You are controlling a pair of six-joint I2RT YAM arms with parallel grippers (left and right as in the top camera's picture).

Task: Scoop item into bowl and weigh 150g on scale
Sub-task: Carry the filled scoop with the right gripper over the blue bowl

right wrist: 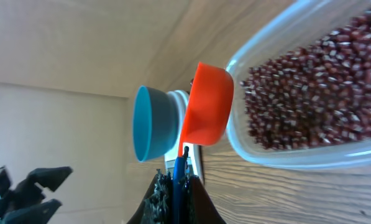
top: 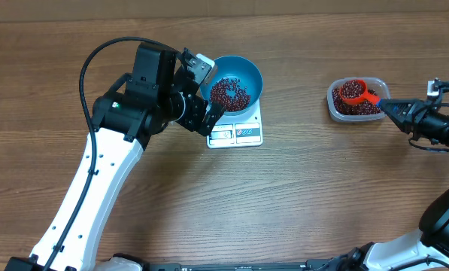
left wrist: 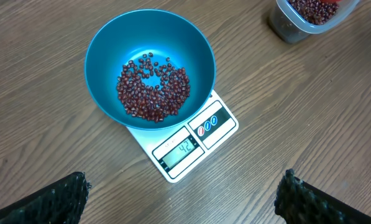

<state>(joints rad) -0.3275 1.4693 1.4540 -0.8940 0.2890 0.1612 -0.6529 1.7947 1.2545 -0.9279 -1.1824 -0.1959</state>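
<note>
Overhead: bowl (top: pixel 243 68) on scale (top: pixel 239 134), a shallow layer of small dark red-brown beans (top: pixel 230 93) inside; left gripper (top: pixel 204 89) wide open beside it, empty. Left wrist: display (left wrist: pixel 180 148) seems to read 42 — more needed. Right wrist: right gripper (right wrist: pixel 176 180) clamped on the scoop (right wrist: pixel 207 102) at the tub (right wrist: pixel 278 160) — next, carry it level.

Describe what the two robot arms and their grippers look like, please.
The left arm and right arm both have white lower links and black joint housings. A black cable loops above the left arm. The left gripper and right gripper have black fingers with a rough, textured surface.
</note>
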